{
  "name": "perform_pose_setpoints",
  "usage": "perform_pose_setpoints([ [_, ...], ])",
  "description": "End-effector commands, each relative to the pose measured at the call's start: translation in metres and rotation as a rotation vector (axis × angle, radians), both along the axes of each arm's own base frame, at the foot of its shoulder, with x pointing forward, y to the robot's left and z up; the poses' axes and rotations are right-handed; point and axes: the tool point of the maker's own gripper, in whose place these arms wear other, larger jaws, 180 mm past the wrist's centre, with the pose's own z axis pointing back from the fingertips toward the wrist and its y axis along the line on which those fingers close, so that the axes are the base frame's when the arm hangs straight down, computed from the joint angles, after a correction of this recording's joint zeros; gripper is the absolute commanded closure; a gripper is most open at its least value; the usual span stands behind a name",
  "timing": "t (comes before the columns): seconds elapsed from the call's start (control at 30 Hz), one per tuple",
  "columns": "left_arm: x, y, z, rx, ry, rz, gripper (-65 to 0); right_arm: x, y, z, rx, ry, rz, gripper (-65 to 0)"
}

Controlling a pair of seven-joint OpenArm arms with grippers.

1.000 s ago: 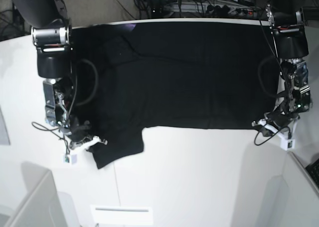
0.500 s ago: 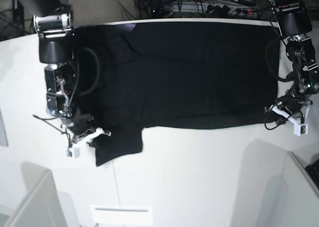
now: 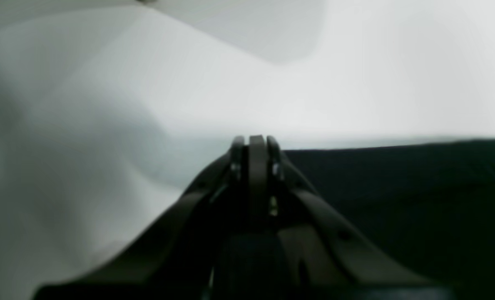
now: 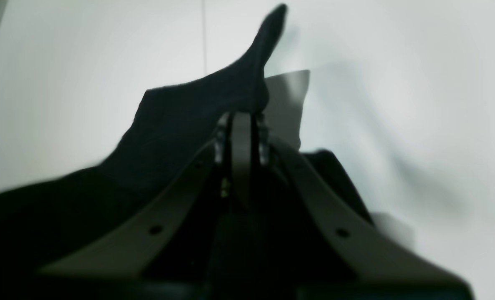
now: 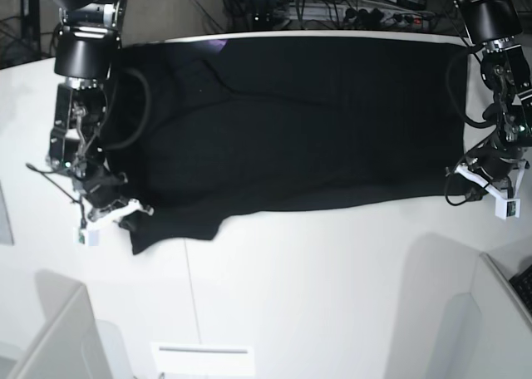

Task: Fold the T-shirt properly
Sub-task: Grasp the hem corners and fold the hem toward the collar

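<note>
T-shirt (image 5: 299,121): black, near edge lifted off white table (image 5: 332,296) by the grippers, the rest lying on it. Right gripper (image 5: 126,214) clamps its sleeve; left gripper (image 5: 467,173) pinched closed at its opposite edge.

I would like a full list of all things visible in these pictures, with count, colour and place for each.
T-shirt: one, black, across the far half of the table, its near edge lifted by the grippers, one sleeve reaching toward the near left of the base view.
Table: one, white, under the T-shirt.
Cables and equipment: several, dark, with one blue item, behind the table's far edge.
Right hand: one, dark with white parts, at the sleeve on the base view's left, shut on the cloth.
Left hand: one, dark with white parts, at the T-shirt's corner on the base view's right, shut; any cloth between the fingers is hidden.
</note>
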Motion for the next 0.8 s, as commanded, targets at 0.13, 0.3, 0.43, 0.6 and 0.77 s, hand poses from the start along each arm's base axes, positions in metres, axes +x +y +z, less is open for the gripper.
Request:
perform_pose_setpoints([
  [0.13, -0.009, 0.013, 0.025, 0.041, -0.066, 0.025, 0.0, -0.002, -0.017, 0.025, -0.008, -0.05, -0.025, 0.0],
  [0.3, -0.028, 0.016, 0.025, 0.044, -0.036, 0.051, 0.0, -0.017, -0.033, 0.026, -0.015, -0.037, -0.061, 0.0],
  [0.43, -0.035, 0.005, 0.027, 0.047, -0.025, 0.029, 0.0, -0.032, -0.041, 0.029, -0.025, -0.025, -0.074, 0.0],
  [0.6, -0.043, -0.001, 0.028, 0.065, -0.017, 0.008, 0.0, -0.053, -0.054, 0.033, -0.046, -0.003, -0.097, 0.0],
  [0.77, -0.05, -0.003, 0.026, 0.073, -0.001, -0.001, 0.0, -0.072, -0.06, 0.039, -0.072, 0.016, -0.1, 0.0],
])
